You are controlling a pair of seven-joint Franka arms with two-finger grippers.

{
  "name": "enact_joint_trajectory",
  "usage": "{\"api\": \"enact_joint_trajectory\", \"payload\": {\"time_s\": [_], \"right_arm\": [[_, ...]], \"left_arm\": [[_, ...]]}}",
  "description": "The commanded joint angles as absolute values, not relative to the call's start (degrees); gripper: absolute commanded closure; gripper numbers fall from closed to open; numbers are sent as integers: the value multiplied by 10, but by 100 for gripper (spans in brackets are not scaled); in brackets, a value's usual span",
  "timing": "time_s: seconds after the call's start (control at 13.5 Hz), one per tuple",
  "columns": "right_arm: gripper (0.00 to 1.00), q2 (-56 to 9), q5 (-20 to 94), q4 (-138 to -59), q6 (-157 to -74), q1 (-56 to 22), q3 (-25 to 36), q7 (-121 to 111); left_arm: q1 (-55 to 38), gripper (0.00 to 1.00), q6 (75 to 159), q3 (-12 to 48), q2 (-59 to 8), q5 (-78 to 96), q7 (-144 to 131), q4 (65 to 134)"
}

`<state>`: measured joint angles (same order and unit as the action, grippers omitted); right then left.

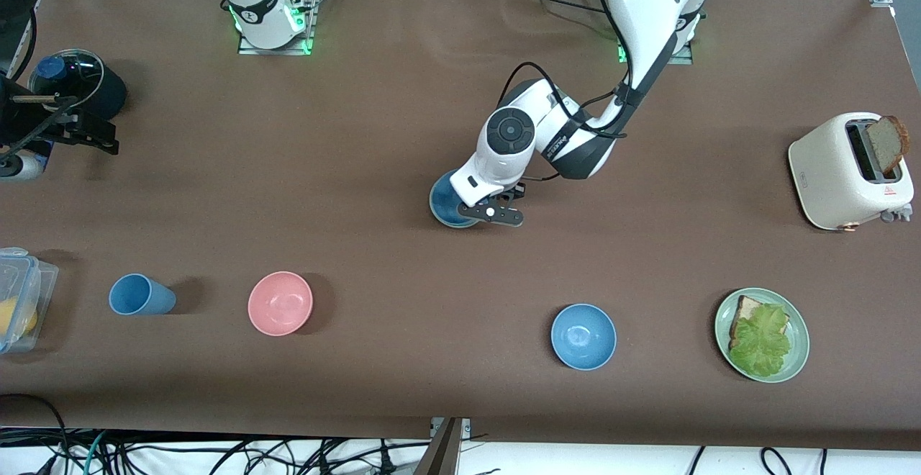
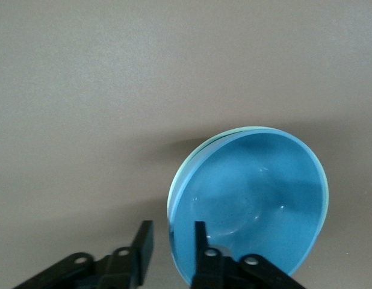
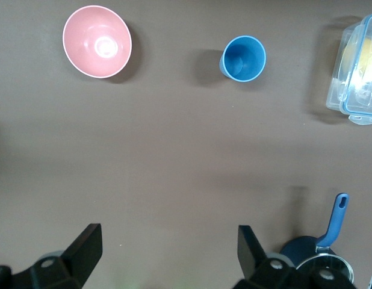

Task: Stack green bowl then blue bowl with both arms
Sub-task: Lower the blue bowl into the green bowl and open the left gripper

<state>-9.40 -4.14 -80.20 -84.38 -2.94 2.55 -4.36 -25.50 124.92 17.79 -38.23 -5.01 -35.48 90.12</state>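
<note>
The blue bowl sat nested in the green bowl near the table's middle; only a thin pale-green rim showed around it in the left wrist view. The left gripper straddled the stacked rim, one finger inside the bowl and the other outside, the jaws slightly apart and, as I judged, not pinching. I reckoned the stack made. To finish well I would have kept the fingers spread and lifted straight up, so neither pad dragged the rim and tipped the pair. The right gripper waited with fingers wide apart at the right arm's end of the table, over bare table beside the pot.
</note>
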Motion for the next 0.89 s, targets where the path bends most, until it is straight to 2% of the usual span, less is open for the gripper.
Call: {"api": "enact_joint_trajectory", "payload": {"time_s": [0.0,0.15,0.37,0.67,0.81], "right_arm": [[1,-91,-40,-803,-846,-25,23,-51],[1,-91,-40,-803,-846,-25,23,-51],[1,-91,-40,-803,-846,-25,23,-51],[1,-91,-40,-803,-846,-25,23,-52],[1,-91,-40,-803,-846,-25,23,-52]], "left_arm": [[-261,0,1243,173,-374,-66,-368,885],[-252,0,1221,171,-338,-64,-367,885],[-214,0,1118,173,-280,-62,-361,861],[-183,0,913,171,-263,-68,-360,742],[-143,0,839,178,-253,-65,-345,697]]}}
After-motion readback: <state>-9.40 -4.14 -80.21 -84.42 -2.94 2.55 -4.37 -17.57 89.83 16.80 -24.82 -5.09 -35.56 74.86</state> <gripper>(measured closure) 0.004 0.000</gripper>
